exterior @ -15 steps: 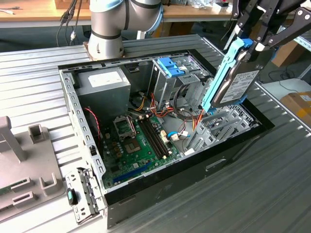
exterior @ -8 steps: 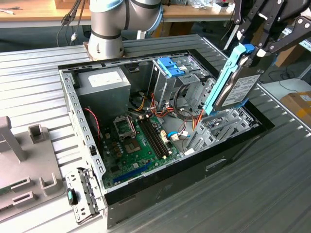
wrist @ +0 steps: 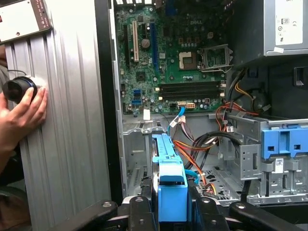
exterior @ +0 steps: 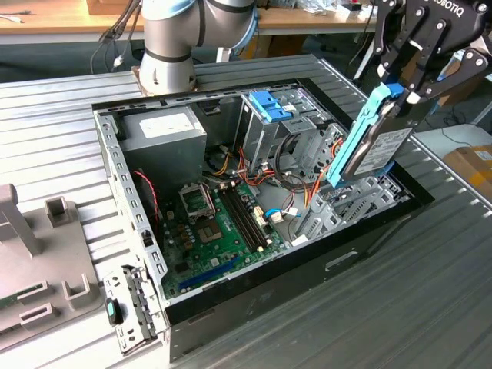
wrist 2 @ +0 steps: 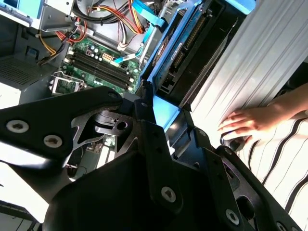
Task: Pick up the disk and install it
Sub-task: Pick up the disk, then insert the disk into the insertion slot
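The disk [exterior: 378,150], a dark grey drive with a white label in a light blue bracket, hangs tilted over the open computer case [exterior: 369,231] on the exterior view's right. My gripper [exterior: 400,91] is shut on the bracket's upper end. The disk's lower end sits just above the grey drive bay [exterior: 350,201] at the case's right corner. In the first wrist view the blue bracket [wrist: 171,183] runs edge-on between my fingers [wrist: 139,207], with the bay [wrist: 139,159] below it. The second wrist view shows the disk [wrist 2: 192,53] beyond the gripper's black linkage [wrist 2: 144,144].
Inside the case lie the green motherboard [exterior: 223,223], a grey power-supply box [exterior: 165,131], a metal cage with a blue latch [exterior: 270,108] and loose orange and red cables [exterior: 304,188]. A person's hand [wrist: 19,115] rests on a black knob on the ribbed table. A grey fixture [exterior: 38,254] stands at the exterior view's left.
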`<action>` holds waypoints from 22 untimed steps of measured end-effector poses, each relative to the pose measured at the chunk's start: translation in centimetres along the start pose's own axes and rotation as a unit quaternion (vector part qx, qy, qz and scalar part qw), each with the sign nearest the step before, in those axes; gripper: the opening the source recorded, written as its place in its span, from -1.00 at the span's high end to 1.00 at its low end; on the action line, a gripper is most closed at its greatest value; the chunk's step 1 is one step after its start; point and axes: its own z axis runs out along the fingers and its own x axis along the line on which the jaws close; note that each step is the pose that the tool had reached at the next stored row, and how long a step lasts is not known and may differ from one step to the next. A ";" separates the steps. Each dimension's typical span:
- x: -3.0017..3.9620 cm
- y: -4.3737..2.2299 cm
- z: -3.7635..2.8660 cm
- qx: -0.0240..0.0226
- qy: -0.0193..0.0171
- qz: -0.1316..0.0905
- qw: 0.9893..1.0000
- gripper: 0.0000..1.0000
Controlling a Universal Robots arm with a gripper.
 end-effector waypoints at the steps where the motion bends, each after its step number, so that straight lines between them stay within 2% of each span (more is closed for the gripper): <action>1: -0.01 -0.09 0.21 0.000 0.000 0.000 1.000 0.26; 3: -0.01 -0.08 0.92 0.000 0.000 0.000 1.000 0.26; 5: -0.02 -0.08 0.98 0.000 0.000 0.000 1.000 0.26; 8: -0.04 -0.07 1.07 0.000 -0.002 0.000 1.000 0.26; 10: -0.03 -0.08 1.09 -0.001 -0.013 0.001 1.000 0.26; 11: 0.06 -0.09 1.44 -0.001 -0.013 0.001 1.000 0.26; 17: 0.18 -0.34 1.97 -0.001 -0.013 0.001 1.000 0.26; 22: 0.34 -0.31 2.73 -0.001 -0.013 -0.001 1.000 0.26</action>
